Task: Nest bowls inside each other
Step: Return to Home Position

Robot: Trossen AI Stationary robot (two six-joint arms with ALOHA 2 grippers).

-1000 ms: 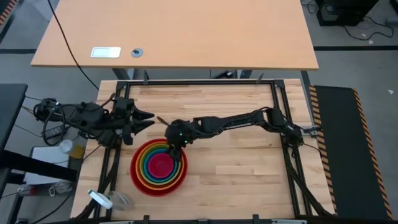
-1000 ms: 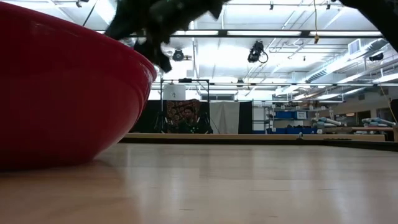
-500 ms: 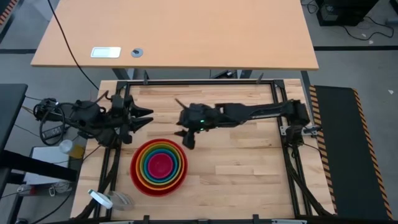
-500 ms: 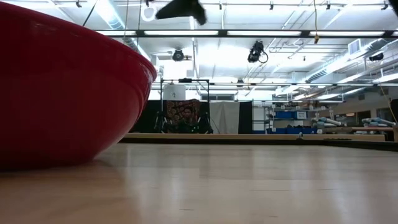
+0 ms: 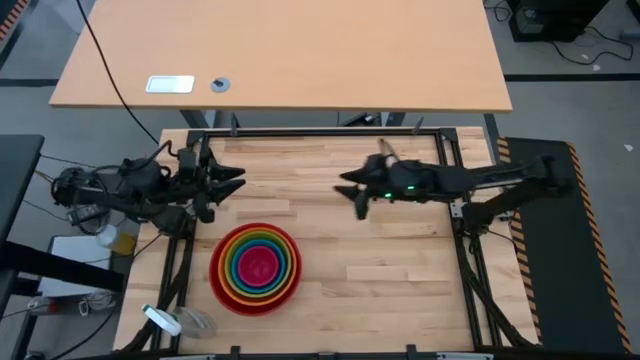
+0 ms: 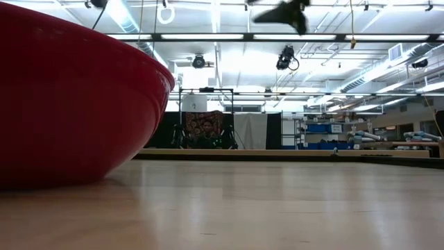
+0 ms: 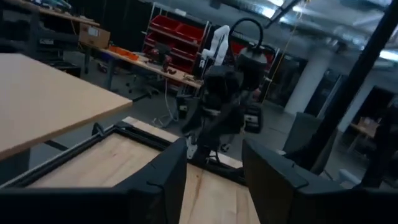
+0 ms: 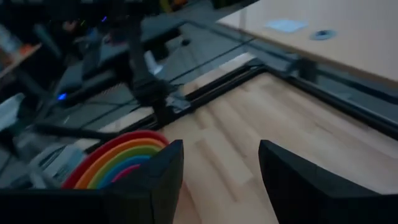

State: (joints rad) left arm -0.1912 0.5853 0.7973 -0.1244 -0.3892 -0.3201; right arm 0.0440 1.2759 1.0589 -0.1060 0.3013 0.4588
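The bowls (image 5: 256, 268) sit nested near the table's front left: red outermost, then orange, yellow-green, blue and pink at the centre. The red bowl's base rests on the table, and its wall (image 6: 69, 104) fills the left of the low view. The stack also shows in the right wrist view (image 8: 118, 162). My left gripper (image 5: 238, 180) hovers open at the table's left edge, far of the bowls, with nothing between its fingers (image 7: 214, 180). My right gripper (image 5: 350, 192) hangs open above the table's middle right, well clear of the bowls (image 8: 221, 180).
A black metal frame (image 5: 320, 131) borders the wooden table. A larger desk (image 5: 290, 50) stands behind it with a white card and a round disc. Bare wood lies right of the bowls.
My right gripper has drawn back from over the bowls toward the table's right edge and risen, staying open with nothing in it. The nested bowls have stayed where they were.
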